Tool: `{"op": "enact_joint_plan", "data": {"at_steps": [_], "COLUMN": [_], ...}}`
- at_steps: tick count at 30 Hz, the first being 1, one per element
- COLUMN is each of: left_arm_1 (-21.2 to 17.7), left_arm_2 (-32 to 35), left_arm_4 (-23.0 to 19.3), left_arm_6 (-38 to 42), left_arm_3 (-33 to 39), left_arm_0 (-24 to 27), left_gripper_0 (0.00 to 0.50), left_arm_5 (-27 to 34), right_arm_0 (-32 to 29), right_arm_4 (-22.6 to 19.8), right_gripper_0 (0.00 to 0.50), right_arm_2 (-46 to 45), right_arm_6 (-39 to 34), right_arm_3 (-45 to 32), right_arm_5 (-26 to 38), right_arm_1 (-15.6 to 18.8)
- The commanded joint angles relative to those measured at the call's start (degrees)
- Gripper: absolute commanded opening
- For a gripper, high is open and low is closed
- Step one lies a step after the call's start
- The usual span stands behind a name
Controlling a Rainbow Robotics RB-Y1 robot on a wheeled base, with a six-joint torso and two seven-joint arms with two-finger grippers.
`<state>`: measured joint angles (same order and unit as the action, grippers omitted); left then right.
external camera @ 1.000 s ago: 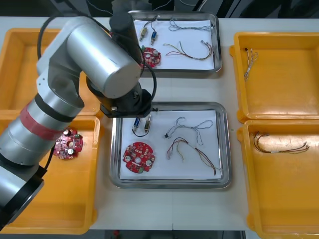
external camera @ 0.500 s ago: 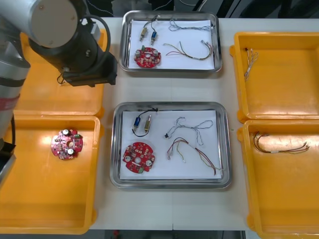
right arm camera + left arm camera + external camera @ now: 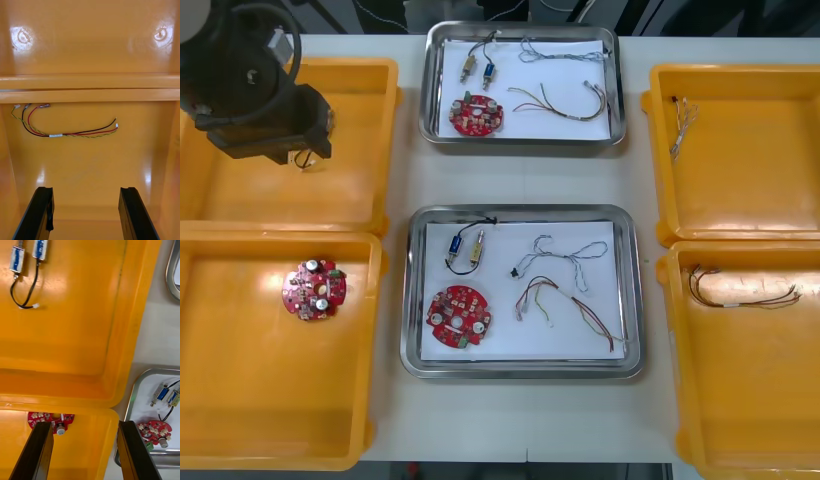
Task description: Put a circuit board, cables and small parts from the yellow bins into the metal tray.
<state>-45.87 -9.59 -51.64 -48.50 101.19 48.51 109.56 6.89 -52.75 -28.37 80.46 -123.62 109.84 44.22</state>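
My left gripper (image 3: 84,452) is open and holds nothing, above the wall between the two left yellow bins. Two small metal parts (image 3: 27,255) on a black lead lie in the far left bin (image 3: 365,150), ahead of the fingers. My left arm (image 3: 258,100) hangs over that bin. A red circuit board (image 3: 313,290) lies in the near left bin. The near metal tray (image 3: 632,290) holds a red board (image 3: 459,318), small metal parts (image 3: 465,248), a blue and white cable (image 3: 560,255) and a red and yellow cable (image 3: 568,307). My right gripper (image 3: 86,213) stands open over a red, black and yellow cable (image 3: 63,129).
A second metal tray (image 3: 617,85) at the far middle holds a similar set of board, parts and cables. The far right bin (image 3: 780,160) holds a thin cable (image 3: 683,118). The near right bin (image 3: 780,400) holds a dark cable (image 3: 740,292).
My left arm has swung left and away from the near tray and now hangs over the far left bin. The things in both trays have not moved.
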Motion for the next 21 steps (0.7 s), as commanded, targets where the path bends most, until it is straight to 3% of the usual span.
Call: {"op": "enact_joint_plan", "data": {"at_steps": [1, 10, 21], "left_arm_1": [-2.9, -3.4, -3.4], "left_arm_2": [3.5, 10.3, 16.6], "left_arm_4": [-0.7, -0.6, -0.8], "left_arm_6": [-5.5, -10.5, -11.9], "left_arm_3": [0.1, 4.0, 14.0], "left_arm_0": [1.2, -7.0, -19.5], "left_gripper_0": [0.500, 0.500, 0.500], "left_arm_5": [0.4, 0.4, 0.4], "right_arm_0": [-0.7, -0.7, -0.8], "right_arm_4": [0.1, -0.2, -0.6], "right_gripper_0": [0.500, 0.500, 0.500], "right_arm_2": [1.0, 1.0, 1.0], "right_arm_6": [-0.7, -1.3, -1.9], "right_arm_3": [-1.7, -1.7, -1.6], "right_arm_5": [0.2, 0.2, 0.2], "right_arm_1": [2.3, 2.4, 2.4]}}
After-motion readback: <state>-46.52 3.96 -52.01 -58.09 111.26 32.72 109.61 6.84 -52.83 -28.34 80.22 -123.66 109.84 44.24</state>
